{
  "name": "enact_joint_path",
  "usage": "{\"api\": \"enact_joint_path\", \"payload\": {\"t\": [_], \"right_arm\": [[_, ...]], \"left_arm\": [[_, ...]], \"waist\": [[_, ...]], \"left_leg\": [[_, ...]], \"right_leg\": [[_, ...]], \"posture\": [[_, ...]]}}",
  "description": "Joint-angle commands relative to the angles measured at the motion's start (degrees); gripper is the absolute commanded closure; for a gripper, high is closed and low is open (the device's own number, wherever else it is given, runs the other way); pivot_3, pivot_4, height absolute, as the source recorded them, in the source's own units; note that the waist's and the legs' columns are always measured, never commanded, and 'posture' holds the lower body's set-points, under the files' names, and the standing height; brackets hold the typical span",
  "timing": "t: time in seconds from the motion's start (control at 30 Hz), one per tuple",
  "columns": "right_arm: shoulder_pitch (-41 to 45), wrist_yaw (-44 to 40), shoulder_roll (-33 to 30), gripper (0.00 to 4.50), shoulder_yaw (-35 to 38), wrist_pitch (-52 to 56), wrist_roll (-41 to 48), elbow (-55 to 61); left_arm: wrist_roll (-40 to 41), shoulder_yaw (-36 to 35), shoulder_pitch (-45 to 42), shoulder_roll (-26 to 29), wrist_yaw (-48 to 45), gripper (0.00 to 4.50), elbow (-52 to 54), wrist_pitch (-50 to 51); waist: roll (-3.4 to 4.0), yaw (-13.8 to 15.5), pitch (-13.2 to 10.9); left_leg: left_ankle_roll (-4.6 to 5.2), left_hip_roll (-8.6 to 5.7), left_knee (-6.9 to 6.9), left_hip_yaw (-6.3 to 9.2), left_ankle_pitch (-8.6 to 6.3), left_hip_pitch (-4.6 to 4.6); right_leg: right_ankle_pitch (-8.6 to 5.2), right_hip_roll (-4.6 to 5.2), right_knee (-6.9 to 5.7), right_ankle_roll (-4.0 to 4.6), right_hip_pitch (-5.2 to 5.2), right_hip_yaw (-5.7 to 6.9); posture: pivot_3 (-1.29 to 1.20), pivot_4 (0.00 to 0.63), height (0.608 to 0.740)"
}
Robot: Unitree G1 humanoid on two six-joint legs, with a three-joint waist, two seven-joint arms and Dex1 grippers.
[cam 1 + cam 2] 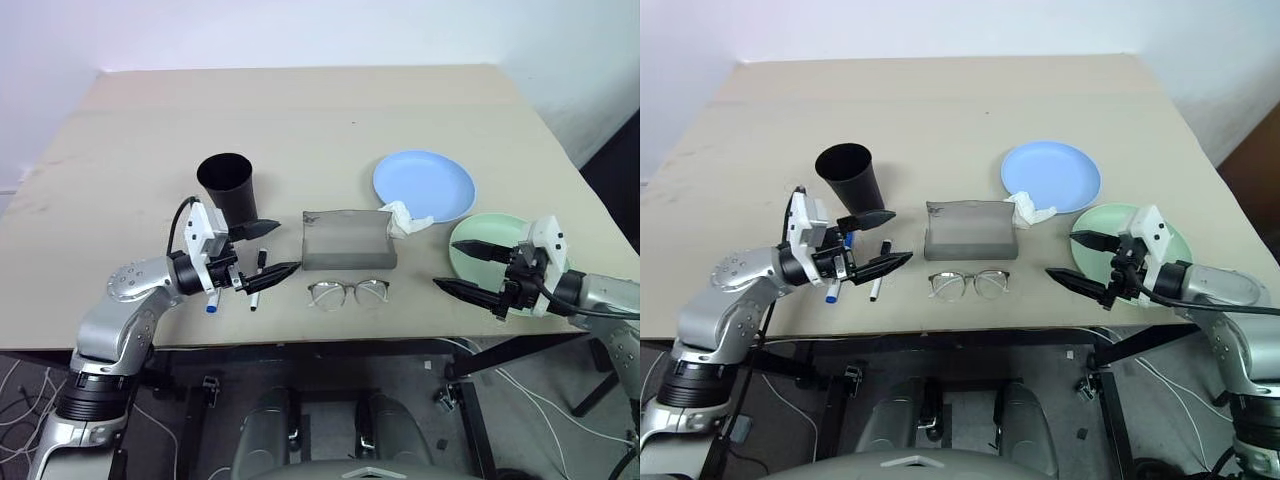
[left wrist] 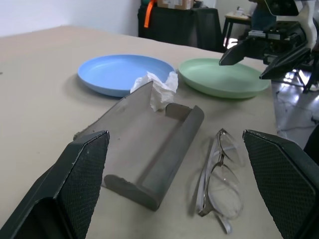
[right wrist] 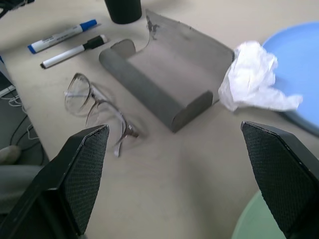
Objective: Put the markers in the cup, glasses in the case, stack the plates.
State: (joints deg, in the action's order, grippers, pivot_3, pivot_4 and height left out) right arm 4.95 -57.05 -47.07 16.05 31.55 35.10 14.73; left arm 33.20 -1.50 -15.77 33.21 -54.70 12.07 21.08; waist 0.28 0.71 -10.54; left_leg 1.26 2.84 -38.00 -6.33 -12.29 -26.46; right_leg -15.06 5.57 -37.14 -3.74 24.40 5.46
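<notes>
Near the table's point(image 1: 120, 150) front edge, markers point(image 1: 258, 285) lie under the spread left gripper point(image 1: 268, 250); right gripper point(image 1: 468, 268), also spread, hovers by the green plate point(image 1: 480, 232).

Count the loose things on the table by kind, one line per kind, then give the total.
Markers: 2, blue-capped and black-capped
Cups: 1, black
Glasses: 1 pair
Glasses cases: 1, grey, lying open
Plates: 2, light blue and mint green
Crumpled white tissues: 1
Total: 8
</notes>
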Motion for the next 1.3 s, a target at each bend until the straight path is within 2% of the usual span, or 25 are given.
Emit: {"api": "enact_joint_path", "payload": {"t": [0.03, 0.17, 0.37, 0.53, 0.8, 0.9, 1.23, 1.27, 1.3], "right_arm": [[0.7, 0.2, -0.4, 0.03, 1.5, -0.5, 0.7, 0.9], [0.5, 0.8, -1.7, 0.03, 2.5, 0.6, 0.4, 0.4], [-1.0, 3.2, -7.2, 0.03, 2.6, 12.8, 2.4, 3.0], [-2.1, 3.6, -9.5, 0.03, 2.5, 17.7, 3.3, 4.2], [-3.1, 4.9, -13.8, 0.03, -5.0, 18.7, -4.2, 2.6], [-2.3, 4.3, -13.8, 0.63, -5.4, 18.6, -4.3, 2.0], [0.9, 4.9, -13.6, 4.14, -9.4, 17.1, -9.0, -1.3], [1.0, 4.6, -13.5, 4.41, -9.3, 17.2, -8.9, -1.1], [1.1, 4.4, -13.4, 4.48, -8.8, 17.4, -8.5, -0.9]], "left_arm": [[1.2, -0.3, -1.1, -0.1, 0.6, 0.00, 2.8, 1.7], [0.3, 1.1, -1.6, -0.9, 0.6, 0.00, 3.1, 2.3], [-0.1, 2.2, -2.5, -1.4, 0.5, 0.00, 2.6, 3.0], [-1.2, 3.9, -3.0, -2.3, -0.2, 0.00, 1.6, 2.4], [-2.1, 4.3, -4.8, -3.6, -0.5, 0.00, -0.4, 2.4], [-2.1, 4.0, -4.6, -3.5, -0.5, 0.00, -0.2, 2.5], [-1.9, 3.4, -3.3, -3.6, 0.2, 0.00, 0.8, 2.5], [-1.9, 3.4, -3.2, -3.6, 0.2, 0.00, 0.7, 2.5], [-1.9, 3.3, -3.1, -3.6, 0.2, 0.00, 0.7, 2.5]], "waist": [[0.00, 0.0, 0.0], [0.00, 0.0, 0.0], [0.00, 0.0, 0.0], [-0.01, 0.0, 0.0], [-0.01, 0.0, 0.0], [-0.01, 0.0, 0.0], [-0.03, -0.1, 0.0], [-0.14, -0.2, 0.1], [-0.27, -0.4, 0.1]], "left_leg": [[0.00, 0.00, 0.00, 0.01, 0.00, -0.01], [0.12, 0.00, 0.01, 0.00, 0.07, -0.09], [0.11, -0.01, -0.03, 0.00, 0.06, -0.06], [0.10, 0.00, -0.03, 0.02, 0.05, -0.07], [0.04, -0.01, -0.03, 0.02, 0.01, -0.08], [0.04, -0.01, -0.03, 0.02, 0.01, -0.09], [0.12, -0.01, -0.03, 0.01, 0.06, -0.08], [0.12, -0.01, -0.03, 0.01, 0.06, -0.06], [0.12, 0.01, -0.03, 0.02, 0.06, -0.03]], "right_leg": [[0.00, -0.01, 0.02, 0.00, 0.00, 0.00], [0.00, -0.01, 0.02, 0.00, -0.07, 0.00], [0.01, 0.00, -0.02, 0.00, -0.09, 0.00], [0.00, 0.00, -0.02, 0.01, -0.08, -0.01], [0.00, 0.00, 0.00, 0.01, -0.04, -0.01], [0.00, 0.00, 0.01, 0.01, -0.06, -0.01], [0.00, -0.02, 0.01, 0.00, -0.07, 0.00], [0.00, -0.02, 0.01, 0.00, -0.07, 0.00], [0.00, -0.03, 0.00, 0.00, -0.08, 0.00]], "posture": [[0.00, 0.150, 0.701], [0.00, 0.150, 0.701], [0.00, 0.150, 0.701], [0.00, 0.150, 0.701], [0.00, 0.150, 0.701], [0.00, 0.150, 0.701], [0.00, 0.150, 0.701], [0.00, 0.150, 0.701], [0.00, 0.150, 0.701]]}}
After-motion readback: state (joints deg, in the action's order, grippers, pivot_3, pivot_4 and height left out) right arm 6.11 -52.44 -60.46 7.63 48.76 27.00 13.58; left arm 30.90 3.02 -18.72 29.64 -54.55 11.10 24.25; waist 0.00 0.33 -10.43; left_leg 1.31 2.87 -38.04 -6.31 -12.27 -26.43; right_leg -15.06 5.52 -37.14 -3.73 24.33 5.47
